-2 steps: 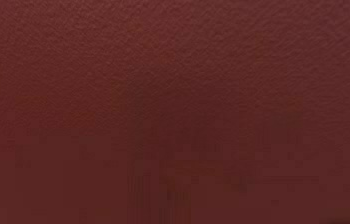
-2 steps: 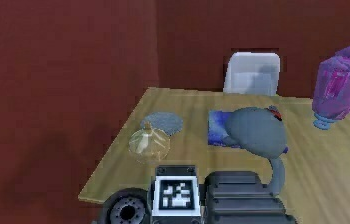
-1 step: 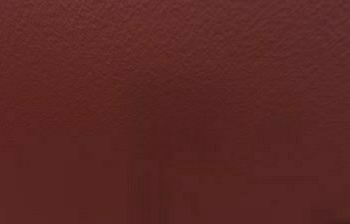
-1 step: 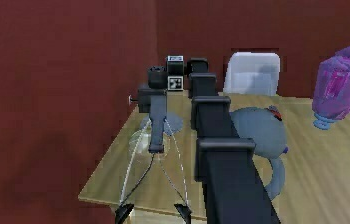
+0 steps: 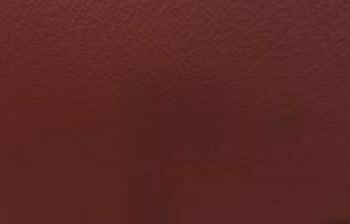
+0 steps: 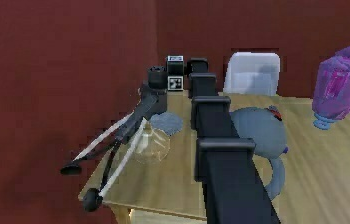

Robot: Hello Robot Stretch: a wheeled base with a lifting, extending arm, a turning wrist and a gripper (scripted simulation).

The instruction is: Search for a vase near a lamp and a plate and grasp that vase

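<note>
1. Facing ahead, we meet a dark red wall [image 5: 173,110] with a fine pebbled grain across the forward view.
2. Out to the arm side we see a wooden table [image 6: 323,170] set against the same red wall [image 6: 53,70].
3. The arm [image 6: 223,150] reaches over the table as a dark, stepped bar. Two white squares [image 6: 176,62] with black marks stand at its far end.
4. Left of those squares sits the gripper [image 6: 80,186]. Its two thin fingers [image 6: 105,136] slant down toward the arm side view's lower left, and their tips lie past the table's near corner.
5. We cannot tell the gripper's state from these pictures. We also cannot tell whether it holds anything, because a thing stands on the table right behind the fingers.
6. That thing is a clear rounded glass vessel [image 6: 155,145], just left of the arm. It may be the vase, though we cannot be sure. We cannot say whether the fingers touch it.
7. A purple see-through vessel [image 6: 341,85] stands near the table's far right and could also be a vase.
8. A grey rounded thing [image 6: 258,135] lies on the table just right of the arm. We cannot make out what it is.
9. A white chair [image 6: 253,72] stands beyond the table's far edge.
</note>
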